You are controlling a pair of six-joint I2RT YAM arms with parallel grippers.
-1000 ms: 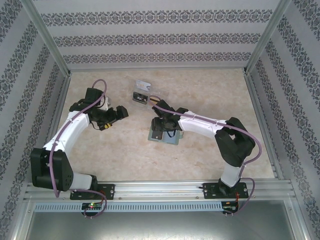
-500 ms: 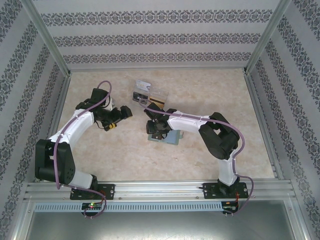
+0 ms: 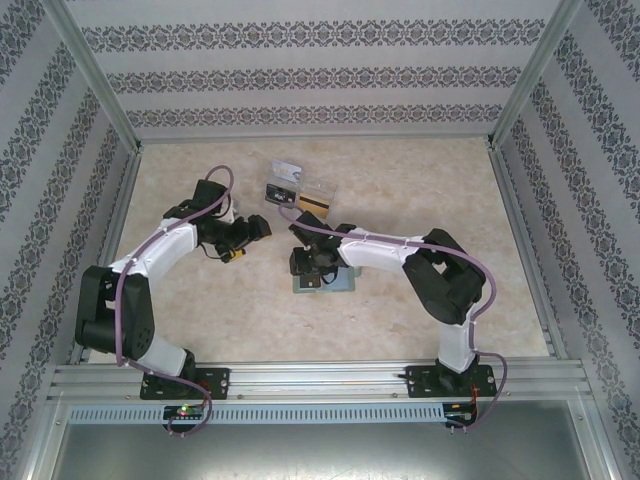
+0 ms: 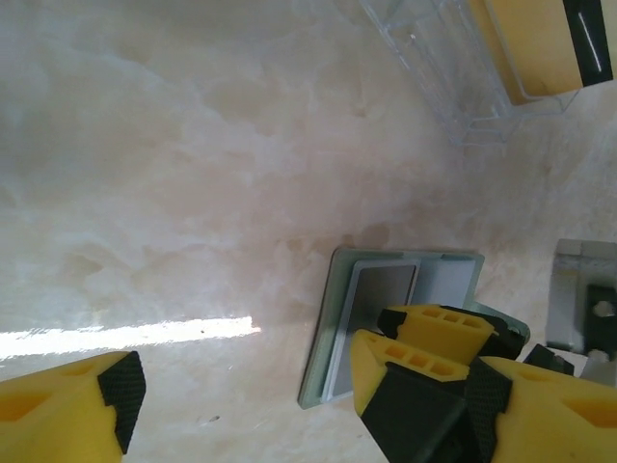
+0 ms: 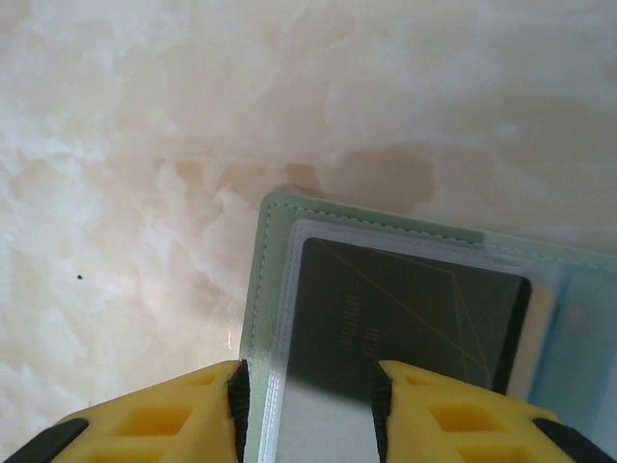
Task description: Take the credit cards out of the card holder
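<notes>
So, the right fingers (image 5: 174, 415) had slid left onto the card holder (image 5: 258, 280), parted astride its left edge; the left fingers (image 4: 67, 410), spread empty, had edged closer, so extraction looked imminent.

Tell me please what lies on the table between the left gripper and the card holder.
In the top view, only bare table lies between the left gripper and the card holder, over which the right gripper hangs.

Cannot see most of the card holder (image 3: 343, 283) from above, tucked under the right gripper (image 3: 311, 268). Up close, cut off at the right and bottom edges, with the gold words on the dark card (image 5: 405, 309) too blurry to read. From the left wrist, clear box (image 4: 453, 77) and gold card (image 4: 535, 48) both cut off at the top.
</notes>
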